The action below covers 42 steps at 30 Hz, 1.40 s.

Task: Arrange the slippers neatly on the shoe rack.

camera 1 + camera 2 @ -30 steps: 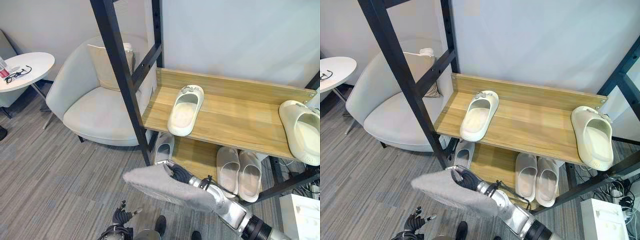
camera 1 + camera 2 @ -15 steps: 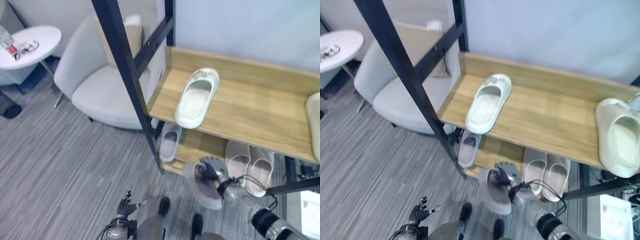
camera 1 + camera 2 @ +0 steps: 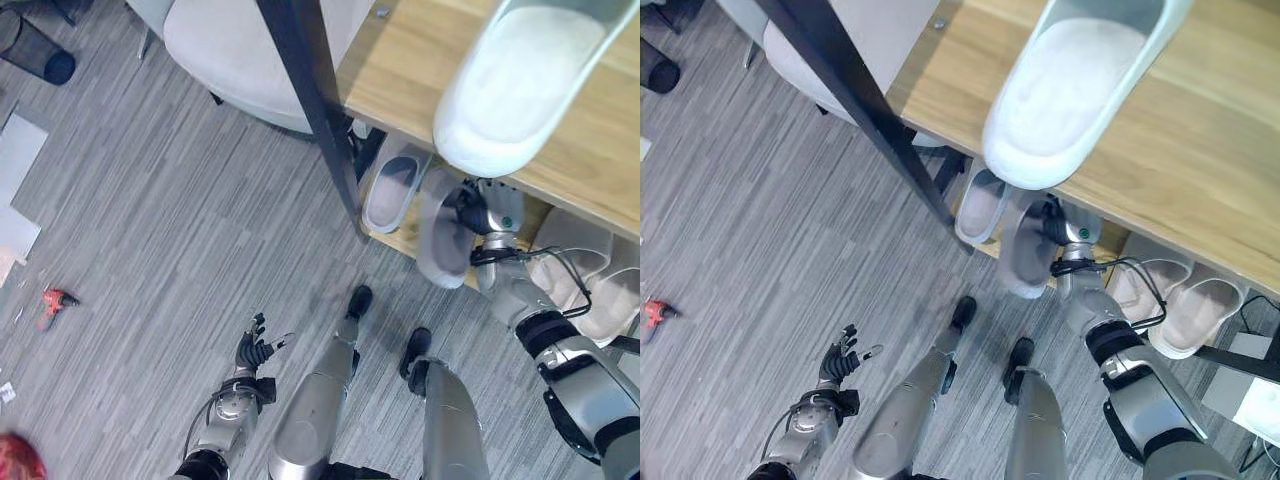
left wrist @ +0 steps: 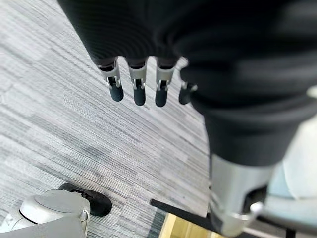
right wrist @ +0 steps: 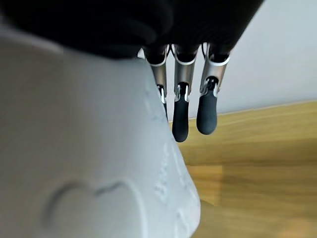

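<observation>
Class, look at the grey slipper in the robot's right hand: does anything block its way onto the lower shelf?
Nothing visible does. The grey slipper in the right hand sits at the lower shelf edge, in the gap between the single slipper and the pair.

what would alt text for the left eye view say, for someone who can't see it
Looking down, the robot's right hand holds a grey slipper at the front edge of the shoe rack's lower shelf, beside another grey slipper already there. A white slipper sits on the wooden upper shelf above, and the left hand hangs open over grey carpet.
</observation>
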### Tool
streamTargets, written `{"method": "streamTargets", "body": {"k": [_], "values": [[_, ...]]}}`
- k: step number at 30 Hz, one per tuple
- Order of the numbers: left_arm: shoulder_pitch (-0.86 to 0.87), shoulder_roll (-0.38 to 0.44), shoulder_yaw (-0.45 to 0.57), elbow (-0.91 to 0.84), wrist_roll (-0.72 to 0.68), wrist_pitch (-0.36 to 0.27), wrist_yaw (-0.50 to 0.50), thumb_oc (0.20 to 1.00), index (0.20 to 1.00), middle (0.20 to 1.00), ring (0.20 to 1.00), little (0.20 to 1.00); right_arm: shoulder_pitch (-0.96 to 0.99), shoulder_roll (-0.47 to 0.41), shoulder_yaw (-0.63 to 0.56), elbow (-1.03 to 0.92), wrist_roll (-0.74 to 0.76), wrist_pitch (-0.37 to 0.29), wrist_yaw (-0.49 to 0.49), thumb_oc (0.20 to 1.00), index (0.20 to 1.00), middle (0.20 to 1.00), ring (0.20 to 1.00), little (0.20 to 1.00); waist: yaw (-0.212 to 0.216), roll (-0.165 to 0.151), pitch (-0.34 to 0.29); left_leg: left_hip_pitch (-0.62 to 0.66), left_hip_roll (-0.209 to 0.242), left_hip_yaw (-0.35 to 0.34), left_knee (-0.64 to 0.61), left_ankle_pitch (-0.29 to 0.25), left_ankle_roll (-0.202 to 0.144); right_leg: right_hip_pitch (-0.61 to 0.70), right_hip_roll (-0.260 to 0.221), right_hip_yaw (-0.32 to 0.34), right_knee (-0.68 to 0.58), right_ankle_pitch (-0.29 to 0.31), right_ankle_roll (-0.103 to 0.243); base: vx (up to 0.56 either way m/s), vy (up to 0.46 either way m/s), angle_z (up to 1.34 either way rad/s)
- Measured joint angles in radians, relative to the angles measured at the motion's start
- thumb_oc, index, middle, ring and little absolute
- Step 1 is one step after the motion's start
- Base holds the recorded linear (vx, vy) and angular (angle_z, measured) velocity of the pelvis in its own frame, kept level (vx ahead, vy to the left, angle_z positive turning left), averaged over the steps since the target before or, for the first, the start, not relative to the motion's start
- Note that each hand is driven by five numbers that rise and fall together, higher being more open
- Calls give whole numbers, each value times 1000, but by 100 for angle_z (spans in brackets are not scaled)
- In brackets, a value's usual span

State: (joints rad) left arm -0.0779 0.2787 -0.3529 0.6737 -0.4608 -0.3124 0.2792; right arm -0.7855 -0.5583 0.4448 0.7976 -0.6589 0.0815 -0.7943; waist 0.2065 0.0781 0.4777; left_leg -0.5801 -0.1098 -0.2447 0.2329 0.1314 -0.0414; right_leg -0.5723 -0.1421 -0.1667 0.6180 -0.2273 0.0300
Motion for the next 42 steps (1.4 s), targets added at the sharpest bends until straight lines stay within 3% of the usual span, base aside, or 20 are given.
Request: {"method": "streamTargets", "body": {"k": [5, 7, 9, 13, 19, 20, 26, 29, 37, 42], "values": [[-12, 4, -2, -50, -36, -11, -1, 1000, 1000, 1000, 1000, 1000, -105, -38, 22, 144, 38, 17, -37, 200, 200, 200, 200, 200, 1, -1, 1, -126, -23, -4, 125, -46, 3, -113, -16, 2, 105, -40, -13, -3, 5, 7], [31, 64, -35, -236, -49, -15, 4, 1000, 1000, 1000, 1000, 1000, -168, -68, 80, 238, 53, 13, -65, 200, 200, 200, 200, 200, 4, -7, 1, -193, -36, 3, 195, -66, 3, -174, -26, 7, 172, -64, -27, -33, 17, 5], [37, 74, -40, -290, -52, -37, -7, 1000, 1000, 1000, 1000, 1000, -204, -73, 81, 296, 73, 11, -82, 200, 200, 200, 200, 200, 22, -6, 1, -239, -46, 7, 239, -75, -1, -223, -35, 15, 222, -74, -32, -19, 13, 1], [80, 104, -38, -340, -72, -30, -18, 1000, 1000, 1000, 1000, 1000, -281, -83, 89, 361, 111, 13, -92, 200, 200, 200, 200, 200, 36, -2, -1, -312, -67, 10, 317, -94, -8, -297, -49, 28, 306, -108, -22, 7, 38, 8], [85, 110, -36, -358, -73, -28, -26, 1000, 1000, 1000, 1000, 1000, -283, -56, 89, 373, 170, 10, -99, 200, 200, 200, 200, 200, 53, 2, -3, -326, -77, 15, 356, -97, -7, -307, -56, 35, 342, -113, -23, 0, 13, 3], [83, 112, -37, -363, -73, -28, -27, 1000, 1000, 1000, 1000, 1000, -286, -53, 93, 382, 174, 8, -96, 1000, 1000, 1000, 1000, 1000, 58, 5, -5, -327, -78, 16, 357, -97, -7, -308, -56, 37, 346, -114, -21, 0, 0, 0], [84, 119, -38, -437, -84, -25, -44, 1000, 1000, 1000, 1000, 1000, -403, -32, 95, 574, 262, 0, 2, 1000, 1000, 1000, 1000, 1000, 84, 20, -21, -325, -86, 13, 354, -100, -11, -308, -60, 44, 353, -117, -21, 21, -7, 8], [105, 119, -37, -435, -91, -16, -47, 1000, 1000, 1000, 1000, 1000, -404, -26, 102, 597, 287, -8, 51, 1000, 1000, 1000, 1000, 1000, 95, 21, -61, -325, -87, 13, 329, -100, -11, -307, -60, 44, 333, -118, -20, 41, 0, 4], [126, 133, -38, -435, -91, -2, -52, 1000, 1000, 1000, 1000, 1000, -384, -22, 91, 602, 338, -12, 65, 1000, 1000, 1000, 1000, 1000, 98, 19, -69, -292, -90, 12, 318, -100, -11, -264, -60, 44, 312, -119, -17, 36, 4, 6], [126, 136, -38, -442, -109, 3, -47, 1000, 1000, 1000, 1000, 1000, -358, 4, 41, 514, 400, -17, 61, 1000, 1000, 1000, 1000, 1000, 70, 17, -70, -290, -91, 14, 345, -108, 3, -252, -58, 43, 317, -123, -16, 12, 9, -2]]}}
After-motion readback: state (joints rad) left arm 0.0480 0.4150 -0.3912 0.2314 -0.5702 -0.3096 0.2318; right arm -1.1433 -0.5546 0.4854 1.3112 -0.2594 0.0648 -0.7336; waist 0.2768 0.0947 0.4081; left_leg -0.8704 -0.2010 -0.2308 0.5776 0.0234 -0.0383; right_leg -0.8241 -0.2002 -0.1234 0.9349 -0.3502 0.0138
